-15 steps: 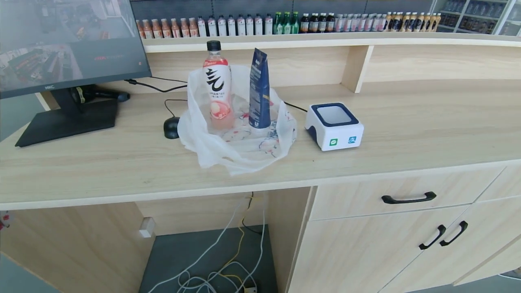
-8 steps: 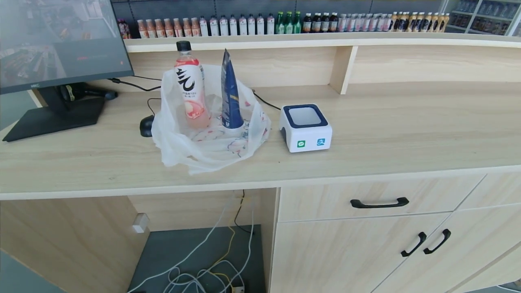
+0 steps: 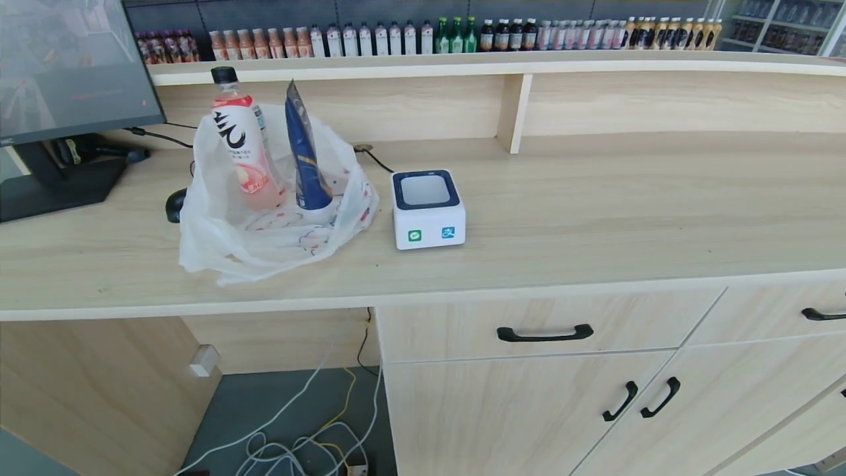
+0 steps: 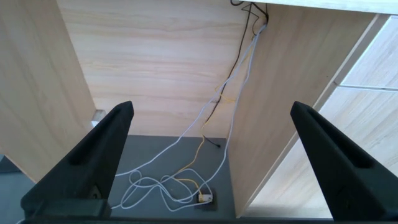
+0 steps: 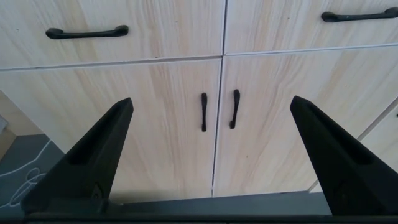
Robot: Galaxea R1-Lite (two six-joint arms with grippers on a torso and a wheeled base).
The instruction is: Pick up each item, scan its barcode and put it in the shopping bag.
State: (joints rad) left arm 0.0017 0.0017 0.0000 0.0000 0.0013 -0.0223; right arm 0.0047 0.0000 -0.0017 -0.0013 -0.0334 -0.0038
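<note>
While the left gripper is held wide open and empty below the counter, the bottle and pouch are noted upright in the shopping bag, well above it and judged already bagged. The scanner sits just beside the bag. The right gripper is likewise spread and empty, facing the cabinet doors.

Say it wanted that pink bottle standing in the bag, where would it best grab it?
Probably around the upper body of the bottle, below the cap, coming from the front: it stands upright, the bag sags low there, and the pouch crowds its right side.
</note>
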